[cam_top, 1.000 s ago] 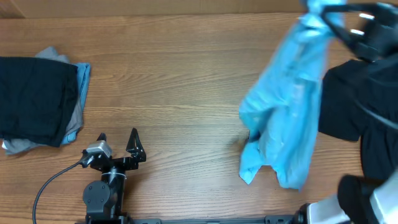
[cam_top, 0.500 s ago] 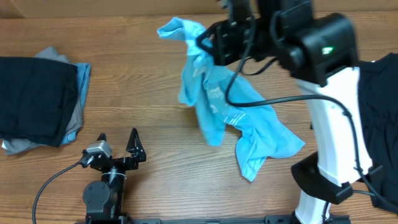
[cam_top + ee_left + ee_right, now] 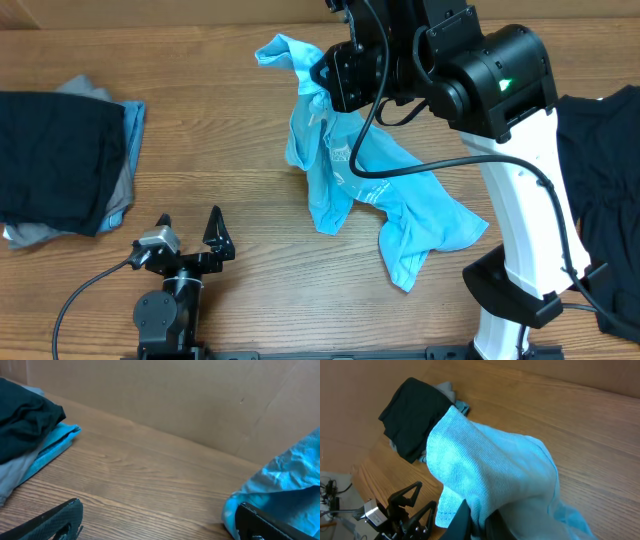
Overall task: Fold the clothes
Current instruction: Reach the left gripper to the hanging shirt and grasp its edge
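- The table (image 3: 250, 140) shows bare wood across its middle. This open stretch lies between a folded stack (image 3: 60, 160) of black, grey and blue cloth at the left edge and the sky-blue T-shirt (image 3: 400, 205) right of centre.
- A black garment (image 3: 600, 170) is spread at the right edge, partly hidden by the right arm. A cardboard wall (image 3: 175, 400) closes the far side.
- The right gripper (image 3: 328, 78) is pinched tight on a bunched fold of the sky-blue T-shirt near the far edge. The cloth hangs from it, and its lower part trails crumpled on the wood toward the near right.
- The left gripper (image 3: 189, 218) sits at the near edge, left of centre. Its jaws are spread wide with nothing between them, apart from both shirt and stack.
- Pale print shows on the shirt's front, too creased to read.
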